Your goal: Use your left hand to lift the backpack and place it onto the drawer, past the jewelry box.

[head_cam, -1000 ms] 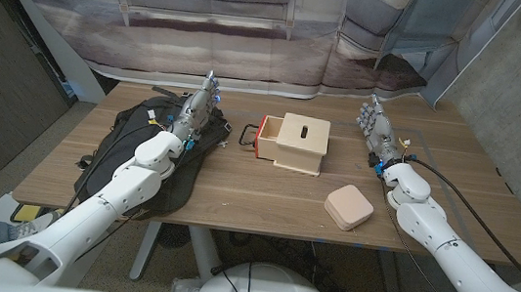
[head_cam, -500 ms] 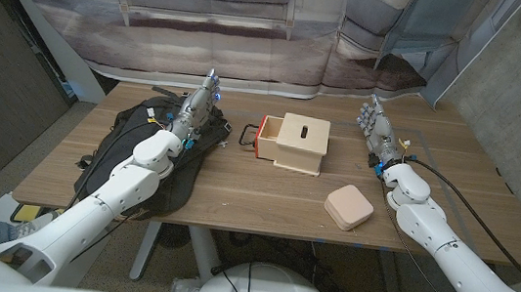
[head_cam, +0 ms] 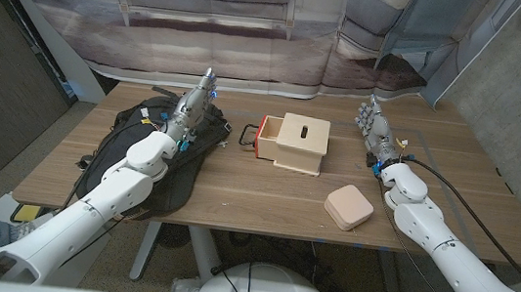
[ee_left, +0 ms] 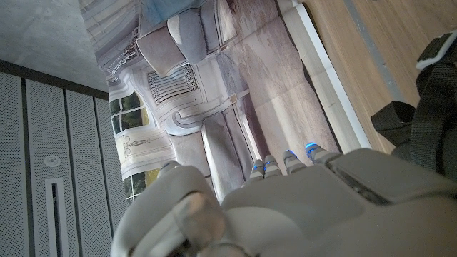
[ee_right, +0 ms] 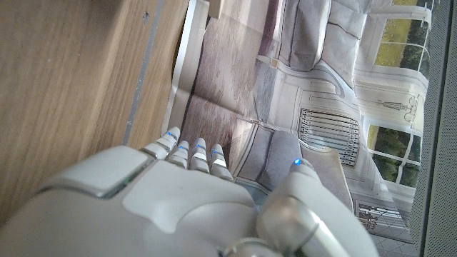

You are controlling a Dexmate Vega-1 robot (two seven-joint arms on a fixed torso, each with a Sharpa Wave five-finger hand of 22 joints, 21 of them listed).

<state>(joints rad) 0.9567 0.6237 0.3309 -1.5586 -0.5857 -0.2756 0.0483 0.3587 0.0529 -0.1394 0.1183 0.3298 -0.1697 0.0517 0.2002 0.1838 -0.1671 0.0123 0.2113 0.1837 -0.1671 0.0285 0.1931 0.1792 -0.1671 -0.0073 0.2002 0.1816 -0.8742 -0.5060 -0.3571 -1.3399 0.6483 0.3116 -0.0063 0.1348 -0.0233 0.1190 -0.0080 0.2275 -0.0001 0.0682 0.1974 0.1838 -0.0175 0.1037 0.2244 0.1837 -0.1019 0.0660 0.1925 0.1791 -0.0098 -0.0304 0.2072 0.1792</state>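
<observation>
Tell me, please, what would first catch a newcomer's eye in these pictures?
Probably the black backpack sprawled across the table's left side, with the left hand poised above its far end. Next, the pale wooden drawer at the table's middle, and the small pink jewelry box nearer the front edge.

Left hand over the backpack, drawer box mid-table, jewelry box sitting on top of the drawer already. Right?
One thing is off. In the head view the jewelry box lies on the table, in front of the drawer and apart from it, not on top. The left hand is over the backpack, and the drawer stands mid-table.
</observation>
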